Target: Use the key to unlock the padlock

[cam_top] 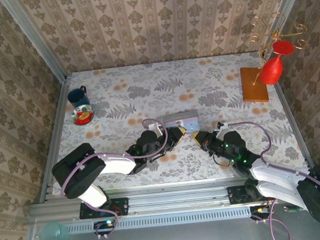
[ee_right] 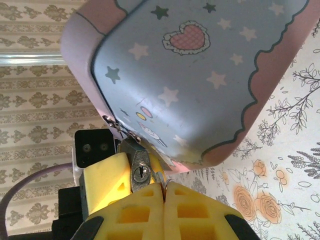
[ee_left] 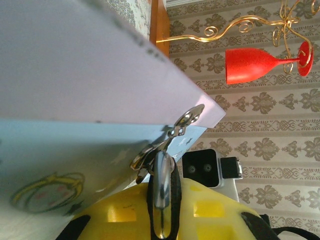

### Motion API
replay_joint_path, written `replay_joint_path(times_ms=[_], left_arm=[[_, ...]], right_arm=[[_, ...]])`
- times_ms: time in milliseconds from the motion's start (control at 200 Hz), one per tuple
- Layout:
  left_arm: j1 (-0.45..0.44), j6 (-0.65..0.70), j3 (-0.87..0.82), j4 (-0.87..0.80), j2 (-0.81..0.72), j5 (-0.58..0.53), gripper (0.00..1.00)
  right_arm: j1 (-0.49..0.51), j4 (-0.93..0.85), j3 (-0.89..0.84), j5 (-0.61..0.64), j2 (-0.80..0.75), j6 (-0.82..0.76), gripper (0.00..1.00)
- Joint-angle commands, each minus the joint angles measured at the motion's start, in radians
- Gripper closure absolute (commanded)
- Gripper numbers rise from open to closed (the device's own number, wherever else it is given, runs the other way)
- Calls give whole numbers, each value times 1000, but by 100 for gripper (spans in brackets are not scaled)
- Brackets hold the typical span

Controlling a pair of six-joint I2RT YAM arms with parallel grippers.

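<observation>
From above, the left gripper [cam_top: 180,133] and right gripper [cam_top: 198,137] are seen meeting at the near side of the tin box [cam_top: 181,118] on the surface [cam_top: 146,93]. In the left wrist view, the padlock [ee_left: 161,200], hung on the box's hasp [ee_left: 189,117], is clamped in the left jaws. In the right wrist view, the right jaws are pressed together close beside the padlock's keyhole [ee_right: 142,174]; whether a key is held there cannot be told.
</observation>
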Motion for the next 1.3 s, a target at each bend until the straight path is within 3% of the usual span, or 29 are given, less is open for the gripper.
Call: replay_joint_path(times_ms=[0,1295], left_arm=[[-4,0,32,100,3,-11,98],[-15,-13,56,172,44,9,98]], right_arm=[[7,-28,22,43,-44,7,100],[13,98,75,-1,121,10,100]])
